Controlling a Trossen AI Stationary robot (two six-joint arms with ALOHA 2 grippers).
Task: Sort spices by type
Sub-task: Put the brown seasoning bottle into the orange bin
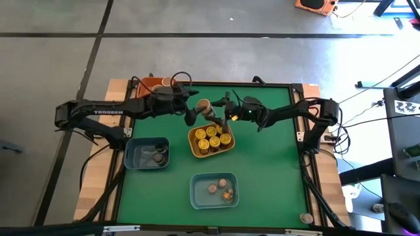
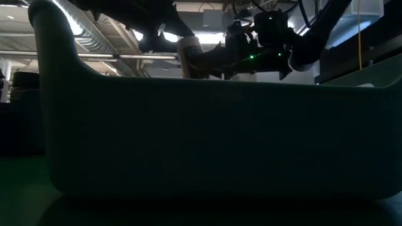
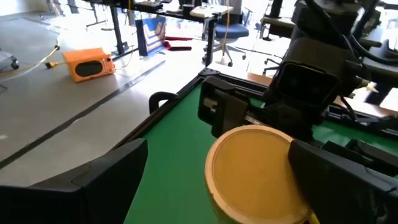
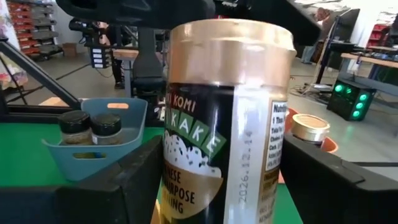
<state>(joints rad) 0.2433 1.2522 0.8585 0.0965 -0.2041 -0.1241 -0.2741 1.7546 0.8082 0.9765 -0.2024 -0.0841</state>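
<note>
A spice jar with a tan lid (image 1: 203,105) and a dark label (image 4: 205,155) is held upright in the air just beyond the yellow tray (image 1: 194,145); the low view shows the jar (image 2: 188,59) too. My right gripper (image 1: 220,113) (image 4: 217,162) is shut on the jar. My left gripper (image 1: 191,113) (image 3: 221,152) is open and hangs over the lid (image 3: 255,165), one finger well clear of it and the other at its rim. Several yellow-lidded jars (image 1: 213,139) stand in the yellow tray. My right gripper pinches the jar's body (image 4: 186,186) between its two fingers, one finger (image 4: 124,186) on each side of the label. It comes in level from the table's right side. The jar is upright and lifted clear. My left gripper has one finger (image 3: 323,174) at the lid's rim; I cannot tell whether it touches.
A blue tray (image 1: 134,160) with dark-lidded jars (image 1: 157,156) (image 4: 93,127) sits toward the left. A second blue tray (image 1: 197,193) near the front holds tan-lidded jars; its wall (image 2: 207,138) fills the low view. An orange tray (image 1: 152,82) with two jars (image 4: 310,127) sits at the far-left corner. One jar (image 1: 306,217) stands at the near-right corner.
</note>
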